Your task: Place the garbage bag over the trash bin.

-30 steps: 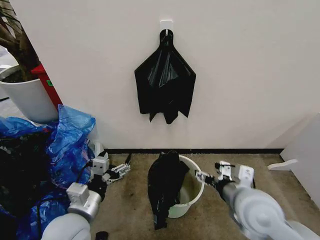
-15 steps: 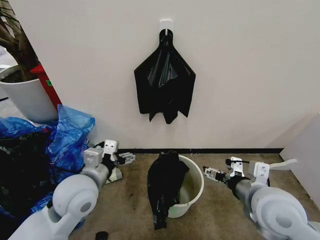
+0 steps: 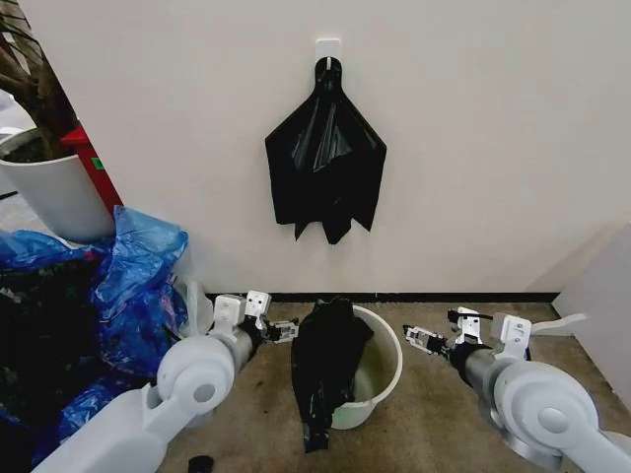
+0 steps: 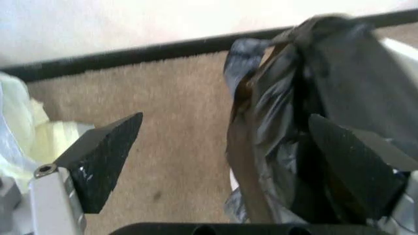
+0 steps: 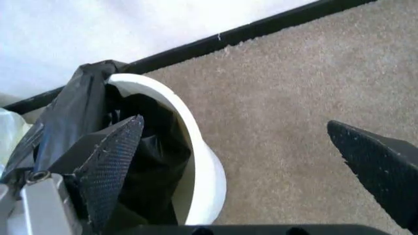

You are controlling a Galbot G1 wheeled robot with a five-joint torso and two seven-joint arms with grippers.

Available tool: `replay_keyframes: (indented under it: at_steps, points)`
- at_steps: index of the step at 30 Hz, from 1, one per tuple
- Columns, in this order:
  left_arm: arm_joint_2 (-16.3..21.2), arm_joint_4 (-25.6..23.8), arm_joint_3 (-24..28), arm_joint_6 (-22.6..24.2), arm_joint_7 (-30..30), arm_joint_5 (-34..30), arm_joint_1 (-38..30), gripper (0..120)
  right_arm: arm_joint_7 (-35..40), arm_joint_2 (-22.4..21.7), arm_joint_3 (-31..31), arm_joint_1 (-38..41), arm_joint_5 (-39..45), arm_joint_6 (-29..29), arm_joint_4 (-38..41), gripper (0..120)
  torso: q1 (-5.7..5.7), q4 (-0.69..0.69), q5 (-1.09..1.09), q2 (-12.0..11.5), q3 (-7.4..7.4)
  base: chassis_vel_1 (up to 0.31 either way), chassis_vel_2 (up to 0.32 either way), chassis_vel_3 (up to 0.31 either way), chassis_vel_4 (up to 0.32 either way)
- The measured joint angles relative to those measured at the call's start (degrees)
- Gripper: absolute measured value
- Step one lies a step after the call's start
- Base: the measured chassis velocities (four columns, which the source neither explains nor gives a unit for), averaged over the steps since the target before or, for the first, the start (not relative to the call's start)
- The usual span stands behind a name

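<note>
Head view: the garbage bag [image 3: 326,370] is draped over the left side of the trash bin [image 3: 380,379], hanging down its outer wall to the carpet, with the mouth not spread around the rim; I'd call this the approach-to-grasp step. Left gripper [image 3: 287,331] sits just beside the bag's upper fold, on the bin's left; right gripper [image 3: 418,340] is near the bin's right rim, apart from it. Against the earlier frames, the left arm has swung in from over by the blue plastic bags [image 3: 133,271] to the bag's edge, and the right gripper has backed off the rim a bit; bag and bin haven't shifted. Left wrist view: the left gripper [image 4: 228,161] is spread wide, the bag [image 4: 307,107] lying between its fingers toward the far one, nothing pinched. Right wrist view: the right gripper [image 5: 255,161] is also spread wide and empty, with the bin rim [image 5: 196,137] and bag [image 5: 72,117] by one finger, bare carpet by the other. Next move likely calls for closing on one film layer at the bag's mouth and stretching it across the rim; thin, slippery plastic, so easy to grab both layers.
</note>
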Motion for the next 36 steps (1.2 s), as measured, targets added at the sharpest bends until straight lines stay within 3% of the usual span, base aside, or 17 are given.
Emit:
replay_keyframes:
  at_steps: [23,36]
  points:
    - [-3.92,9.03,5.47,-0.28,2.03,1.81,-3.83,100,-0.24,1.09,-0.13,-0.56,-2.12,0.42,0.42,100,-0.01,-0.01,0.00,0.00,-0.01,0.000,0.000,0.000,0.000]
    - [-4.46,10.40,9.24,-0.32,2.36,1.95,-5.33,98,-0.23,1.57,-0.73,-0.51,-2.80,0.52,-0.23,100,-0.01,-0.01,0.00,0.00,0.00,0.000,0.000,0.000,0.000]
